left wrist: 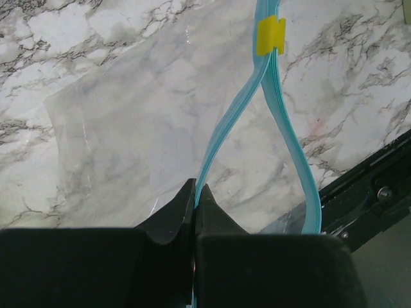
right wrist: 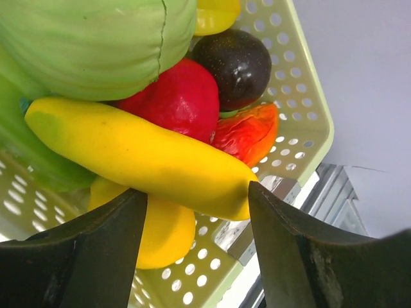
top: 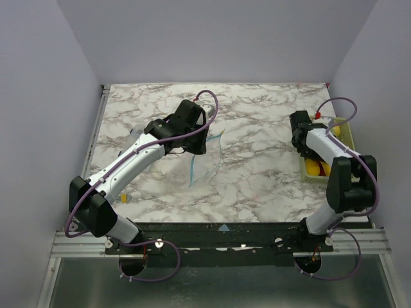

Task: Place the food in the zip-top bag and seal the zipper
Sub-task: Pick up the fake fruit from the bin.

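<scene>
My left hand [left wrist: 194, 197] is clamped on the teal zipper [left wrist: 297, 154] of the clear zip-top bag [left wrist: 128, 128]. The bag's mouth gapes in a loop up to the yellow slider [left wrist: 270, 35], over the marble desk [left wrist: 359, 77]. My right hand [right wrist: 196, 191] is spread apart in the pale green basket [right wrist: 302, 115] at the desk's right edge, its fingers flanking a yellow banana [right wrist: 128, 147] that lies on a red fruit [right wrist: 183, 96].
</scene>
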